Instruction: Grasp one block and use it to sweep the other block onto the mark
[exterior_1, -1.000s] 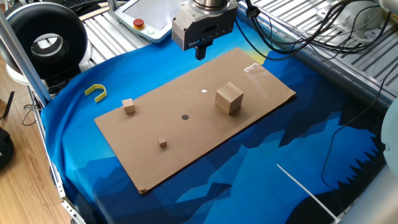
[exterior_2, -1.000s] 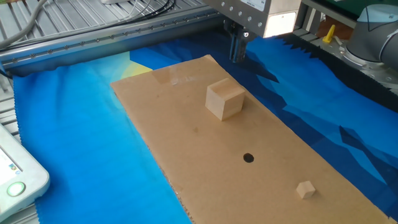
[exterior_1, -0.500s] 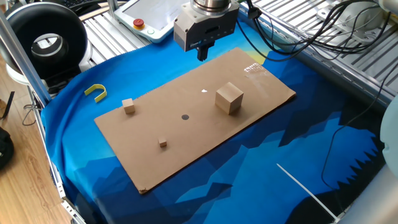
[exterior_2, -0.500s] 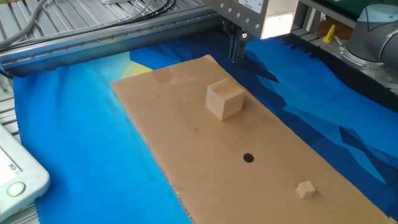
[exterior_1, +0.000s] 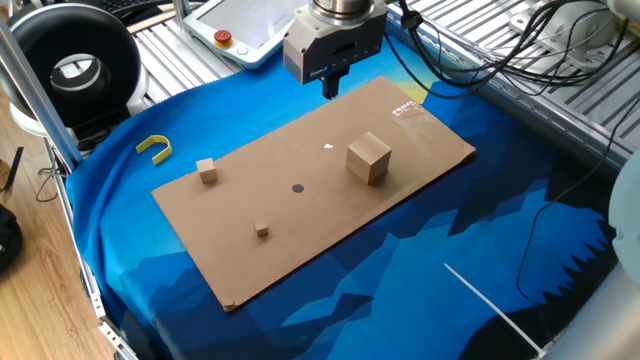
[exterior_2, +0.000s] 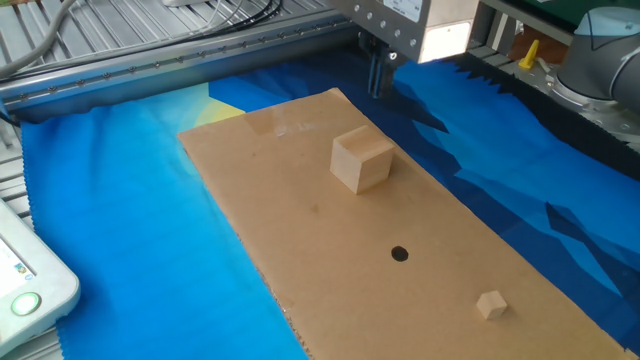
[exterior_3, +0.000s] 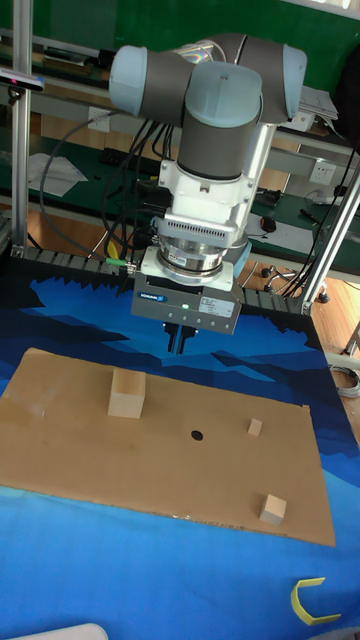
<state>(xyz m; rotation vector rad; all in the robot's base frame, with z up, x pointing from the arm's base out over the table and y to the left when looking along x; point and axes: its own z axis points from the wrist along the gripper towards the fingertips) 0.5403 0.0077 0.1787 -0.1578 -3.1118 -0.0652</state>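
Movement over the last second is slight: in one fixed view our hand (exterior_1: 331, 90) has drifted a little to the right along the far edge of the cardboard sheet (exterior_1: 420, 150), while in the other fixed view it sits almost where it was. Nothing on the sheet has shifted. We judge that the task has barely begun; no block is grasped and none has been swept.

We see the fingers of the hand (exterior_3: 178, 343) pressed close together, narrow and carrying nothing, hanging above the far edge of the sheet.

One block (exterior_1: 207, 171), the mid-sized pale cube, sits near the left end of the sheet, well apart from the hand. The other block (exterior_1: 261, 229), the tiniest cube, rests nearer the front edge. The mark (exterior_1: 297, 187) lies between them and the big tan cube (exterior_1: 368, 158), touching none. In the tall fixed view we find one block (exterior_3: 272, 509) closest to the front edge, the other block (exterior_3: 255, 427) beyond it, and the mark (exterior_3: 197, 435) just to the side of the tiny cube.

As for containers, we see none on the counter: the sheet is flat, lying on a blue cloth (exterior_1: 420, 260), and the cubes stand loose on it. A yellow hook (exterior_1: 154, 148) lies on the cloth off the sheet.
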